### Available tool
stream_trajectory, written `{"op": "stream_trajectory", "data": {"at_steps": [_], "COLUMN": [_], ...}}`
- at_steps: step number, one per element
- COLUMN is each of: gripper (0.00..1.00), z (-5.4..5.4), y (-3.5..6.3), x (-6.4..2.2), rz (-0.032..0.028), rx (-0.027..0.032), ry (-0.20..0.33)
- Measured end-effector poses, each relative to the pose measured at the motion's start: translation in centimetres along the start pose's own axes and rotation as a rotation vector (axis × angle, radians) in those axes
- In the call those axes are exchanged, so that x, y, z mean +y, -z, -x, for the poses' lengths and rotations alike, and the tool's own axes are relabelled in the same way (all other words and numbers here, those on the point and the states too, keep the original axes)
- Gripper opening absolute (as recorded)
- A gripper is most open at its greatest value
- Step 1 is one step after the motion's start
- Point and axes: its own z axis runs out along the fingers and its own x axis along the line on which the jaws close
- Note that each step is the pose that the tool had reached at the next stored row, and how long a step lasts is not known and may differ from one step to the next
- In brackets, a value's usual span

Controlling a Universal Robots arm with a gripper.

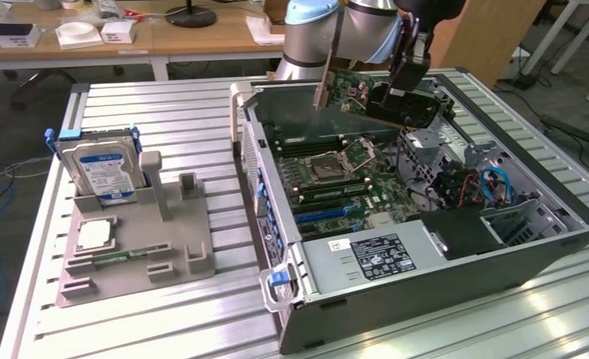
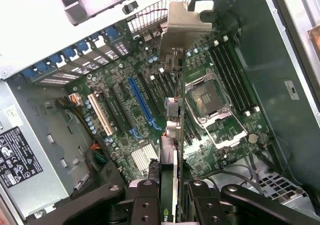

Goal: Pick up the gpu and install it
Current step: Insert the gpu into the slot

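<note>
I log one gripper (image 1: 397, 90), fingers pinching the gpu (image 1: 362, 93), which hangs tilted above the open computer case (image 1: 424, 299), over the motherboard (image 1: 334, 187) and not seated in any slot.

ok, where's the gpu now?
In the exterior view, the gpu is in the gripper, held in the air above the motherboard of the open computer case, right of centre.

Drive label (image 1: 102, 173), supply label (image 1: 377, 253): seemingly illegible.
</note>
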Motion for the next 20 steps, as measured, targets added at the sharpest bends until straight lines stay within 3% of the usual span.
{"op": "stream_trajectory", "data": {"at_steps": [20], "gripper": [0.27], "z": [-0.40], "y": [0.01], "x": [-0.09], "rz": [0.0018], "rx": [-0.0004], "ry": [0.119]}}
